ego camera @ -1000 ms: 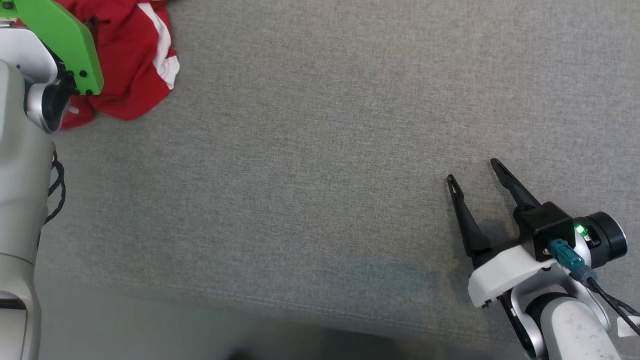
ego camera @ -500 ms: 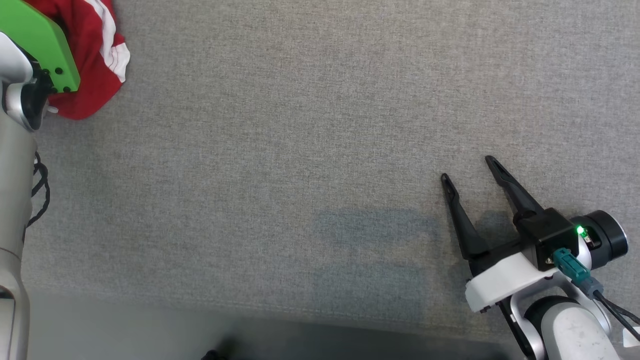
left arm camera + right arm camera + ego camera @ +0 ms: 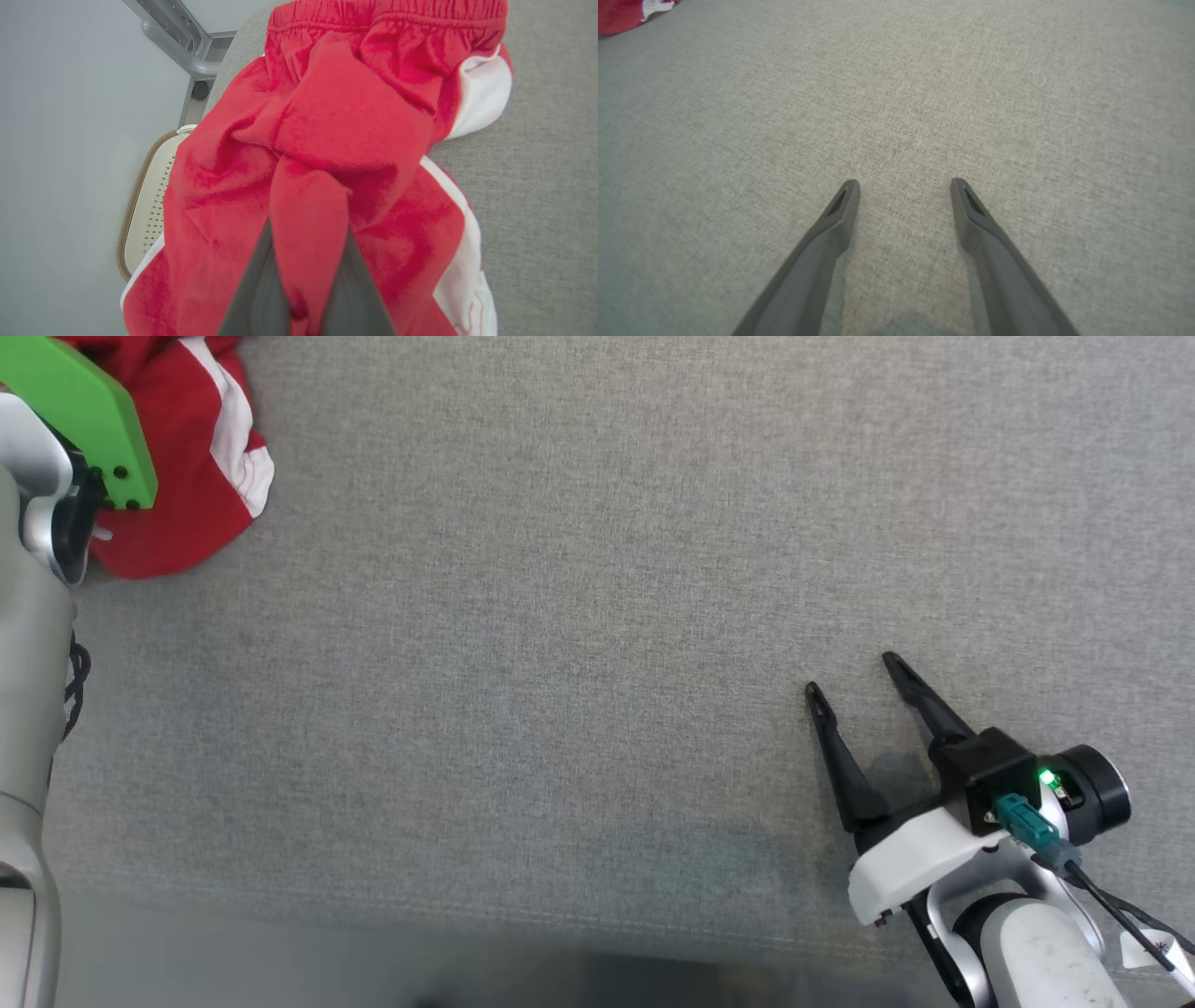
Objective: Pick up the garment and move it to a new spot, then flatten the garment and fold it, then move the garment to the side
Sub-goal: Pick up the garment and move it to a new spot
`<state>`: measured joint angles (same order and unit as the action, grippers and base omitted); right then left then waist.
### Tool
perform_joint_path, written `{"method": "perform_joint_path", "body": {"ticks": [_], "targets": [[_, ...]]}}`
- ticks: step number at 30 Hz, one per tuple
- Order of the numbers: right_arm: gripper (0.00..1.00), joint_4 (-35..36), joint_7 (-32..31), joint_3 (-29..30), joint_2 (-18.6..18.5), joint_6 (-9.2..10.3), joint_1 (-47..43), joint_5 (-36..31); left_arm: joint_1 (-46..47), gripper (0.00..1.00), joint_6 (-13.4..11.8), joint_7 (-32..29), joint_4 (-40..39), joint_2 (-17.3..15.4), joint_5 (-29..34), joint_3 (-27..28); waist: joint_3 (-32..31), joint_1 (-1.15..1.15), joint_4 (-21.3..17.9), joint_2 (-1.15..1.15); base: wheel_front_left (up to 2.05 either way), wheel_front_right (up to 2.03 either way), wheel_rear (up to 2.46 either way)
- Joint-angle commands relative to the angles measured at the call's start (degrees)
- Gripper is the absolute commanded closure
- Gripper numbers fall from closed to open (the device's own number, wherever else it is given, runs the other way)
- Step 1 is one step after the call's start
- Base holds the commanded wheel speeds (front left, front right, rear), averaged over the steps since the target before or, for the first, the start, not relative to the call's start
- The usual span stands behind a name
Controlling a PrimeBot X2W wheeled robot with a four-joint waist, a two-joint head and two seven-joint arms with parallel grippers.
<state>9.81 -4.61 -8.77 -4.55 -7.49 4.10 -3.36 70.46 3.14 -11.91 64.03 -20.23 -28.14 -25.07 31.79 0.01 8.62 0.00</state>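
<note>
Red garment (image 3: 336, 121), waistband (image 3: 383, 11) at far end

The left arm (image 3: 28, 709) runs up the left edge of the head view, and its wrist carries a green plate (image 3: 84, 420). The left gripper (image 3: 308, 261) is closed, with its two dark fingers pinching a fold of the garment (image 3: 336, 121). The right gripper (image 3: 851, 674) sits at the lower right, its fingers spread wide, pointing up and slightly left, and holding nothing. A green lamp (image 3: 1047, 777) glows on the right wrist.
</note>
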Motion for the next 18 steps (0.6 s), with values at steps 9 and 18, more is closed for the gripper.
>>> {"method": "perform_joint_path", "body": {"ticks": [9,18], "targets": [[0.00,-6.64,3.38,-0.84,1.24,0.02,1.00,2.68,4.71,1.00,2.13,4.40,-4.94,1.65,3.60,-4.41,-10.82,-0.01,-3.53,0.00,0.00,0.00,0.00],[0.00,-12.21,6.61,-1.65,1.64,0.02,0.21,6.25,5.33,1.00,3.88,5.23,-13.31,4.81,4.86,-9.91,-18.69,-0.01,-10.31,0.00,0.00,0.00,0.00]]}}
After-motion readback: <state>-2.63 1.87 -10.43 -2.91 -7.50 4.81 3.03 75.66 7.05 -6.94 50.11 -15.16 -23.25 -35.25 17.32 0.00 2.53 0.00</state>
